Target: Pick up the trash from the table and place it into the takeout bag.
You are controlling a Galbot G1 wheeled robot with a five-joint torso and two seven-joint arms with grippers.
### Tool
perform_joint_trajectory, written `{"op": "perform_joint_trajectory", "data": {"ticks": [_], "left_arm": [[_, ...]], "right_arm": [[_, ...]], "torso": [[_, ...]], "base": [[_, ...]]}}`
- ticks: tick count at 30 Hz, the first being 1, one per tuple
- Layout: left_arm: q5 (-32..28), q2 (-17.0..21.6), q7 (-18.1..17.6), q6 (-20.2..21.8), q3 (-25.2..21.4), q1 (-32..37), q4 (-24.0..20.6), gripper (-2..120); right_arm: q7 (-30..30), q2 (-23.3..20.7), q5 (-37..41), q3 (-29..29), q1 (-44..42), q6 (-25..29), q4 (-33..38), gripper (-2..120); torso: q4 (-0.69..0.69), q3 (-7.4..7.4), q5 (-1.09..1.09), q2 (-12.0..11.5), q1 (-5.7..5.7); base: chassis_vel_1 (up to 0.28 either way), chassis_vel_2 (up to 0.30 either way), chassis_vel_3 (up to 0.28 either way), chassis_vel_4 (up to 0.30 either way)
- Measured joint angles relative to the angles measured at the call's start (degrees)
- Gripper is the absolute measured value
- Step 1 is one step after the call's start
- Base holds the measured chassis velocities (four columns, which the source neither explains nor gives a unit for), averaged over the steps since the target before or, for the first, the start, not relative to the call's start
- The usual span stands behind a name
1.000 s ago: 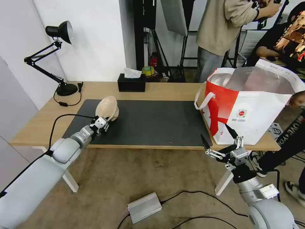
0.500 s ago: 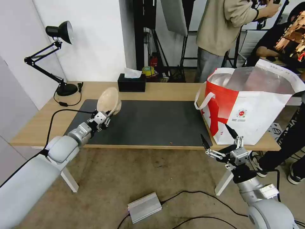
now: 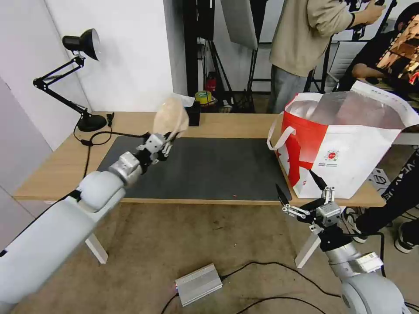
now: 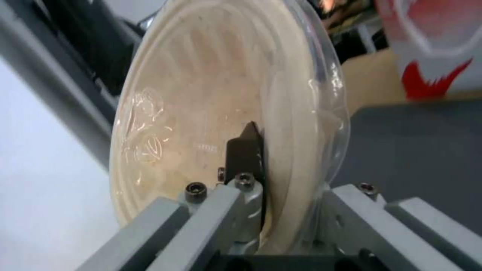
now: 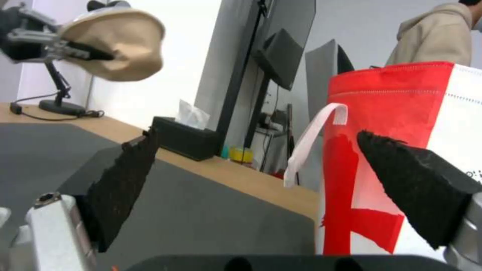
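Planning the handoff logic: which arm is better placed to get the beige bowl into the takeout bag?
Left, probably. The left gripper is shut on the beige bowl, held above the mat. The right gripper hangs open and empty in front of the table edge beside the takeout bag.

The left gripper (image 3: 168, 140) has lifted the beige bowl (image 3: 170, 116) off the dark mat (image 3: 209, 168) and carried it up and toward the bag (image 3: 345, 144), the bowl now tipped on edge above its fingers, before the tissue box (image 3: 192, 114).
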Motion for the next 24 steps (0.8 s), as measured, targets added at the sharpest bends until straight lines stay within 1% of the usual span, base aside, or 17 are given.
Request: {"op": "perform_joint_trajectory", "data": {"ticks": [4, 5, 9, 10, 13, 14, 17, 18, 21, 22, 24], "left_arm": [[-0.34, -2.60, 0.56, 0.02, 2.82, -4.63, 1.18, 1], [-0.34, -2.60, 0.56, 0.02, 2.82, -4.63, 1.18, 1], [-0.52, -5.61, 1.19, -0.40, 6.71, -10.64, 4.44, 1], [-0.52, -5.61, 1.19, -0.40, 6.71, -10.64, 4.44, 1], [-0.51, -8.57, 1.40, -0.59, 9.32, -14.81, 7.12, 1], [-0.51, -8.57, 1.40, -0.59, 9.32, -14.81, 7.12, 1], [-0.47, -11.73, 1.81, -0.68, 11.12, -17.83, 9.60, 1], [-0.47, -11.73, 1.81, -0.68, 11.12, -17.83, 9.60, 1], [-0.28, -14.41, 2.17, -0.87, 12.90, -20.44, 11.89, 1], [-0.28, -14.41, 2.17, -0.87, 12.90, -20.44, 11.89, 1], [0.02, -15.80, 2.34, -0.90, 14.12, -22.20, 13.04, 1]], "right_arm": [[0.00, -0.01, 0.00, 0.00, 0.00, 0.00, 0.00, 99], [0.00, -0.01, 0.00, 0.00, 0.00, 0.00, 0.00, 99], [0.00, 0.00, 0.00, 0.00, 0.00, 0.00, 0.00, 99], [0.00, 0.00, 0.00, 0.00, 0.00, 0.00, 0.00, 99], [0.00, 0.00, 0.00, 0.00, 0.00, 0.00, 0.00, 99], [0.00, 0.00, 0.00, 0.00, 0.00, 0.00, 0.00, 99], [0.00, 0.00, 0.00, 0.00, 0.00, 0.00, 0.00, 99], [0.00, 0.00, 0.00, 0.00, 0.00, 0.00, 0.00, 99], [0.00, 0.00, 0.00, 0.00, 0.00, 0.00, 0.00, 99], [0.00, 0.00, 0.00, 0.00, 0.00, 0.00, 0.00, 99], [0.00, -0.01, 0.00, 0.00, 0.00, 0.00, 0.00, 99]], "torso": [[0.00, 0.00, 0.00, 0.00, 0.00], [0.00, 0.00, 0.00, 0.00, 0.00], [0.00, 0.00, 0.02, 0.00, 0.00], [0.00, 0.00, 0.02, 0.00, 0.00], [0.00, 0.00, 0.01, 0.00, 0.00], [0.00, 0.00, 0.01, 0.00, 0.00], [0.00, 0.00, 0.00, 0.00, 0.01], [0.00, 0.00, 0.00, 0.00, 0.01], [0.00, 0.00, 0.01, 0.00, 0.00], [0.00, 0.00, 0.01, 0.00, 0.00], [0.00, 0.00, 0.01, 0.00, 0.01]], "base": [[0.000, 0.000, 0.000, 0.000], [0.000, 0.000, 0.000, 0.000], [0.000, 0.000, 0.000, 0.000], [0.000, 0.000, 0.000, 0.000], [0.000, 0.000, 0.000, 0.000], [0.000, 0.000, 0.000, 0.000], [0.000, 0.000, 0.000, 0.000], [0.000, 0.000, 0.000, 0.000], [0.000, 0.000, 0.000, 0.000], [0.000, 0.000, 0.000, 0.000], [0.000, 0.000, 0.000, 0.000]]}}
